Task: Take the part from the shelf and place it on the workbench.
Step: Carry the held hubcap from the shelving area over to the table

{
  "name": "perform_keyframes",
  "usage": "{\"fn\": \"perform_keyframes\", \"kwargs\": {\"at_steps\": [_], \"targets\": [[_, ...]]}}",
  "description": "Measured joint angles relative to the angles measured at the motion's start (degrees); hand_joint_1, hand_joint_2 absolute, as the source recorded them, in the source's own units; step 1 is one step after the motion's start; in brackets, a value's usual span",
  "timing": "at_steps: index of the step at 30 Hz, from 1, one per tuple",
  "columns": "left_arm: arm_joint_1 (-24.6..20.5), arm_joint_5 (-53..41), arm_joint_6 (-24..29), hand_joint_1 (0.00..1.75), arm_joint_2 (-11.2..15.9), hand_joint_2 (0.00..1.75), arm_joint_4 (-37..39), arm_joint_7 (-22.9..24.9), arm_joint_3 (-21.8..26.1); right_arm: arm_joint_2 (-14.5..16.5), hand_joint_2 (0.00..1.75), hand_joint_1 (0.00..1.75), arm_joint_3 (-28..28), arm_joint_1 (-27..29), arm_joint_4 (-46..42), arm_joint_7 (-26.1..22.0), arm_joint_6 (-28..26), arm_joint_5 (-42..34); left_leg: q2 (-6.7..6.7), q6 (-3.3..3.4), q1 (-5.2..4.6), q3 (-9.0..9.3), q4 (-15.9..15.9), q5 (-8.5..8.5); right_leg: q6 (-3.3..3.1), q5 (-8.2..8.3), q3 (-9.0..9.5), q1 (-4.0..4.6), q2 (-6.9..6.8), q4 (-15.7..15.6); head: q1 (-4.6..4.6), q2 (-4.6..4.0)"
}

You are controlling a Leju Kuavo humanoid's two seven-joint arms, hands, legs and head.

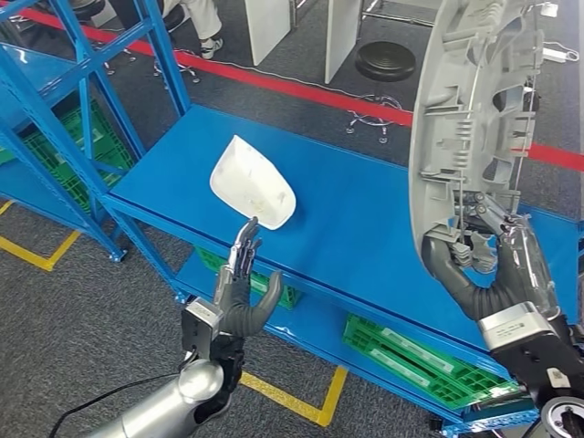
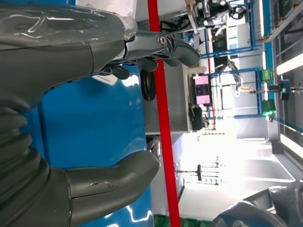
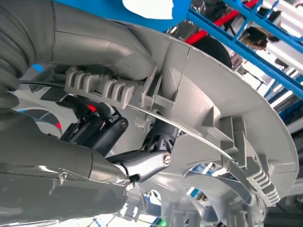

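Observation:
My right hand [image 1: 490, 265] grips the lower rim of a large grey round plastic part [image 1: 475, 109] and holds it upright above the right end of the blue shelf [image 1: 344, 228]. In the right wrist view the thumb [image 3: 107, 45] and fingers [image 3: 143, 165] clamp the ribbed rim of the grey part [image 3: 232, 113]. A white shell-shaped part [image 1: 251, 182] lies on the shelf to the left. My left hand [image 1: 241, 287] is raised just in front of the shelf edge, below the white part, fingers apart and holding nothing; its thumb [image 2: 114, 177] and fingers [image 2: 161, 47] stand spread.
Blue shelf uprights and braces [image 1: 89, 109] rise at the left. Green plastic crates [image 1: 427, 360] sit under the shelf. A red floor line [image 1: 303, 91] and a round black stool [image 1: 386, 59] lie beyond the shelf. Yellow tape [image 1: 310, 401] marks the carpet near me.

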Motion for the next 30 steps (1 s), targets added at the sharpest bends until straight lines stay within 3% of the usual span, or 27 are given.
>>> {"fn": "perform_keyframes", "kwargs": {"at_steps": [1, 3, 5, 7, 8, 9, 11, 13, 14, 15, 16, 18, 20, 22, 23, 25, 27, 28, 29, 30], "targets": [[0.0, 0.0, 0.0, 0.0, 0.0, 1.75, 0.0, 0.0, 0.0, 0.0, 1.75, 1.75, 0.0, 0.1, 0.0, 0.0, 0.0, 0.0, -0.69, -0.41, 0.29, 0.09, 0.3, -0.28, 0.4, 2.44, 1.51, -0.39, 0.33, -3.6, 0.02, 0.0], [0.0, 0.1, 0.1, 0.0, 0.0, 1.75, 0.0, 0.0, 0.0, 0.0, 1.75, 1.75, 0.0, 0.2, 0.0, 0.0, 0.0, 0.0, -2.06, -1.43, 0.73, -0.15, 1.3, -0.95, 1.13, 5.45, 5.15, -1.16, 2.78, -11.2, 0.27, 0.0], [-0.1, 0.1, 0.1, 0.0, 0.0, 1.75, 0.0, 0.0, 0.0, 0.0, 1.75, 1.75, 0.0, 0.2, 0.0, 0.0, 0.0, 0.0, -3.28, -2.4, 0.92, -1.07, 2.1, -1.11, 0.78, 5.31, 6.6, -1.28, 4.62, -13.8, 0.43, 0.0], [0.0, 0.1, 0.1, 0.0, 0.0, 1.75, 0.0, 0.0, 0.0, 0.1, 1.75, 1.75, 0.0, 0.2, 0.0, 0.0, 0.0, 0.0, -4.41, -3.18, 1.12, -1.83, 2.2, -0.86, -0.33, 5.05, 6.59, -1.01, 3.57, -13.6, 0.24, 0.0], [0.1, 0.1, 0.1, 0.0, 0.1, 1.75, 0.0, 0.0, 0.0, 0.2, 1.75, 1.75, 0.0, 0.2, 0.0, 0.0, 0.0, 0.0, -3.6, -3.44, 1.08, -2.16, 2.6, -1.0, -0.8, 4.97, 6.68, -0.95, 2.76, -13.6, 0.06, 0.0], [0.0, 0.1, 0.1, 0.0, 0.1, 1.75, 0.0, 0.0, 0.0, 0.3, 1.75, 1.75, -0.1, 0.2, 0.0, 0.1, 0.0, 0.0, -1.97, -3.62, 0.95, -2.95, 4.0, -1.58, -1.33, 4.91, 6.79, -0.88, 1.89, -13.6, -0.19, 0.0], [-0.2, 0.1, 0.1, 0.0, 0.2, 1.75, 0.0, 0.0, 0.0, 0.4, 1.75, 1.75, -0.1, 0.2, 0.0, 0.1, 0.0, 0.0, 2.34, -3.65, 0.54, -6.45, 10.4, -4.14, -2.15, 4.75, 6.97, -0.48, 0.13, -13.7, -0.74, 0.0], [-0.2, 0.1, 0.1, 0.0, 0.2, 1.75, 0.0, 0.1, 0.0, 0.4, 1.75, 1.75, -0.1, 0.2, 0.0, 0.1, 0.0, -0.1, 3.84, -3.38, 0.33, -11.04, 18.1, -6.51, -2.67, 4.5, 7.05, 0.15, -1.66, -13.6, -1.02, 0.0], [-0.2, 0.1, 0.0, 0.0, 0.2, 1.75, 0.0, 0.1, 0.0, 0.4, 1.75, 1.75, -0.1, 0.2, 0.0, 0.1, 0.0, -0.1, 3.99, -3.08, 0.19, -12.3, 19.8, -6.44, -2.86, 4.35, 7.16, 0.43, -2.53, -13.6, -1.08, 0.0], [-0.2, 0.1, -0.1, 0.0, 0.2, 1.75, 0.0, 0.2, 0.0, 0.4, 1.75, 1.75, -0.1, 0.2, 0.0, 0.1, 0.0, -0.1, 4.09, -2.65, -0.02, -12.37, 19.3, -5.33, -3.03, 4.18, 7.33, 0.69, -3.34, -13.6, -1.14, 0.0], [-0.3, 0.1, -0.1, 0.0, 0.2, 1.75, 0.0, 0.3, 0.0, 0.4, 1.75, 1.75, -0.1, 0.2, 0.0, 0.2, 0.0, -0.1, 4.41, -2.08, -0.38, -11.22, 16.5, -3.39, -3.15, 3.99, 7.57, 0.9, -4.08, -13.7, -1.19, 0.0], [-0.6, 0.1, -0.2, 0.0, 0.2, 1.75, 0.0, 0.4, 0.0, 0.4, 1.75, 1.75, -0.1, 0.2, 0.0, 0.2, 0.0, -0.2, 6.81, -0.69, -1.71, -7.42, 8.5, 0.23, -3.12, 3.53, 8.05, 1.28, -5.35, -13.7, -1.22, 0.0], [-1.0, 0.1, -0.3, 0.0, 0.2, 1.75, 0.0, 0.5, 0.0, 0.4, 1.75, 1.75, -0.2, 0.3, 0.0, 0.2, 0.0, -0.2, 8.75, 0.2, -2.85, -5.37, 4.1, 1.31, -2.84, 3.17, 8.36, 1.61, -6.58, -13.8, -1.2, 0.0], [-1.3, 0.2, -0.3, 0.0, 0.2, 1.75, 0.0, 0.6, 0.0, 0.4, 1.75, 1.75, -0.2, 0.3, 0.0, 0.2, 0.1, -0.2, 7.91, 0.49, -3.01, -5.2, 3.4, 1.19, -2.44, 2.9, 8.78, 1.82, -7.96, -14.1, -1.19, 0.0], [-1.3, 0.2, -0.3, 0.0, 0.2, 1.75, 0.0, 0.6, 0.0, 0.4, 1.75, 1.75, -0.2, 0.3, 0.0, 0.2, 0.1, -0.2, 7.17, 0.62, -2.79, -4.96, 3.1, 1.26, -2.22, 2.57, 8.89, 1.77, -7.92, -14.1, -1.18, 0.0], [-1.4, 0.2, -0.3, 0.0, 0.1, 1.75, 0.0, 0.6, 0.0, 0.4, 1.75, 1.75, -0.2, 0.4, 0.0, 0.1, 0.1, -0.2, 5.73, 0.99, -2.25, -4.26, 2.4, 1.4, -1.9, 0.64, 7.81, 1.58, -5.27, -11.2, -0.95, 0.0], [-1.6, 0.2, -0.3, 0.0, -0.1, 1.75, 0.0, 0.6, 0.0, 0.4, 1.75, 1.75, -0.3, 0.8, 0.0, 0.0, 0.1, -0.2, 4.24, 1.26, -2.0, -3.84, 2.2, 1.38, -1.66, -2.65, 4.08, 1.34, -1.79, -3.6, -0.51, 0.0], [-1.6, 0.3, -0.3, 0.0, -0.1, 1.75, 0.0, 0.6, 0.0, 0.4, 1.75, 1.75, -0.3, 1.0, 0.0, -0.1, 0.1, -0.3, 3.41, 1.33, -1.97, -3.78, 2.2, 1.36, -1.52, -3.79, 1.94, 1.28, -1.14, 0.2, -0.34, 0.0], [-1.6, 0.3, -0.3, 0.0, -0.2, 1.75, 0.0, 0.6, 0.0, 0.4, 1.75, 1.75, -0.3, 1.2, 0.0, -0.2, 0.1, -0.4, 2.52, 1.34, -1.94, -3.71, 2.2, 1.33, -1.38, -3.99, 0.4, 1.22, -0.89, 2.6, -0.28, 0.0], [-1.6, 0.3, -0.3, 0.0, -0.2, 1.75, 0.0, 0.6, 0.0, 0.4, 1.75, 1.75, -0.3, 1.4, 0.0, -0.3, 0.1, -0.4, 1.57, 1.3, -1.89, -3.63, 2.3, 1.28, -1.29, -2.99, -0.13, 1.16, -0.8, 2.7, -0.27, 0.0]]}}
